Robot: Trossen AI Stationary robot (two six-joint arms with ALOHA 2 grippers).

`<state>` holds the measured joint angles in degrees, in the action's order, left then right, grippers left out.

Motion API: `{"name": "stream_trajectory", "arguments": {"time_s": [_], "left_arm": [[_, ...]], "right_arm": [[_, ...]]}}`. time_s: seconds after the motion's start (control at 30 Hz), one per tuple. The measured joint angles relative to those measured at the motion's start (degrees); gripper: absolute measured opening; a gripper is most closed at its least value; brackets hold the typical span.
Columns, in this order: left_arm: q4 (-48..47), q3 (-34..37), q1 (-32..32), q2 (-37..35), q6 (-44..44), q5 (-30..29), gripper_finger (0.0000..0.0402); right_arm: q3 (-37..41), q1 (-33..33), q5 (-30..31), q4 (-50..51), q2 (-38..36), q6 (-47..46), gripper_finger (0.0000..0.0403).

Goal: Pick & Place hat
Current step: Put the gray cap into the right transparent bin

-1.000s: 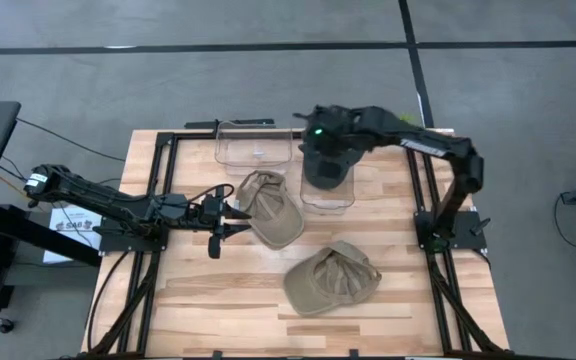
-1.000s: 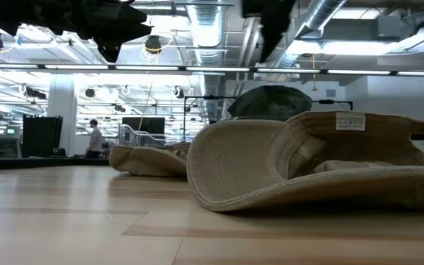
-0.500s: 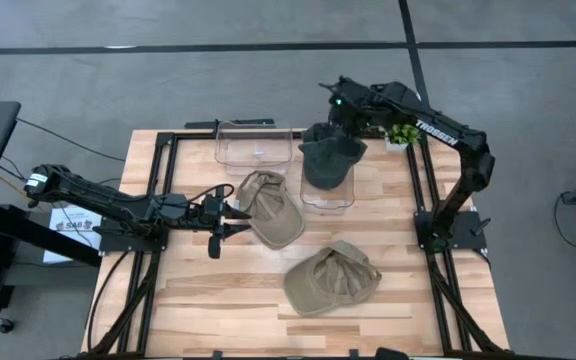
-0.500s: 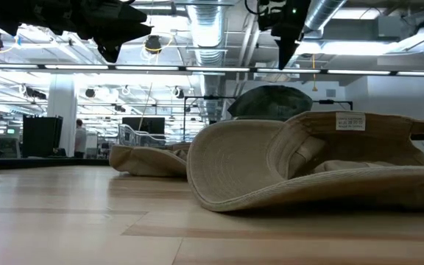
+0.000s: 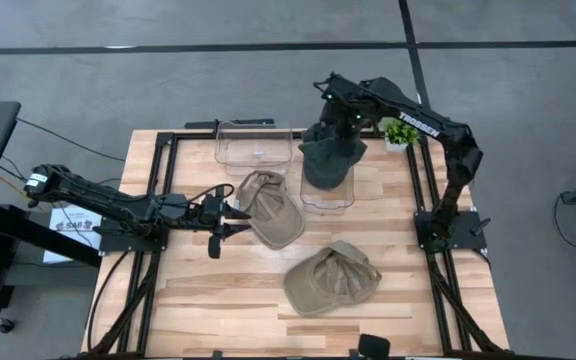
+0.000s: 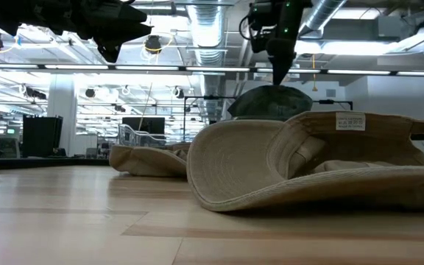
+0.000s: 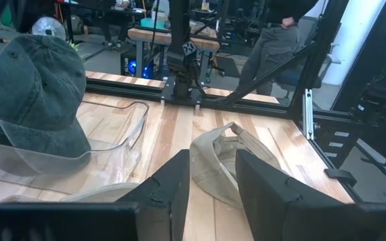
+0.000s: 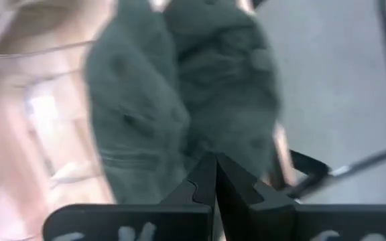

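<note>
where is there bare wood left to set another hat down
Free: the table's near-left area, below the left arm and left of the front tan hat. Crowded: the middle and back, with the other tan hat, both clear bins and the dark hat.

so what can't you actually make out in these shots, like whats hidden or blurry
- Right wrist view: the dark hat is motion-blurred, so whether the shut right gripper touches it is unclear.
- Low view: the clear bin under the dark hat is hidden by the tan hat.
- Left wrist view: the left gripper blocks part of the tan cap.
</note>
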<state>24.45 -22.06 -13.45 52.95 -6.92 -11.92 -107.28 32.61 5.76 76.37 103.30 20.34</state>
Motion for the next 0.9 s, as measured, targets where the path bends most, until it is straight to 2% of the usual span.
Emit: {"name": "stream_trajectory", "arguments": {"time_s": [0.37,0.57,0.73,0.9], "left_arm": [[0.02,0.0,0.0,-0.02,0.0,0.0,0.0118],[0.02,0.0,0.0,-0.01,0.02,0.0,0.0118],[0.02,0.0,0.0,-0.02,0.02,-0.02,0.0118],[0.02,0.0,0.0,-0.02,0.02,0.0,0.0118]], "right_arm": [[0.0,1.01,-13.49,4.45,0.99,2.69,0.0],[0.0,2.16,-15.72,4.78,0.96,3.59,0.0],[0.01,3.37,-24.15,4.62,0.96,5.63,0.0],[0.0,4.53,-28.33,4.93,0.96,6.67,0.0]]}}
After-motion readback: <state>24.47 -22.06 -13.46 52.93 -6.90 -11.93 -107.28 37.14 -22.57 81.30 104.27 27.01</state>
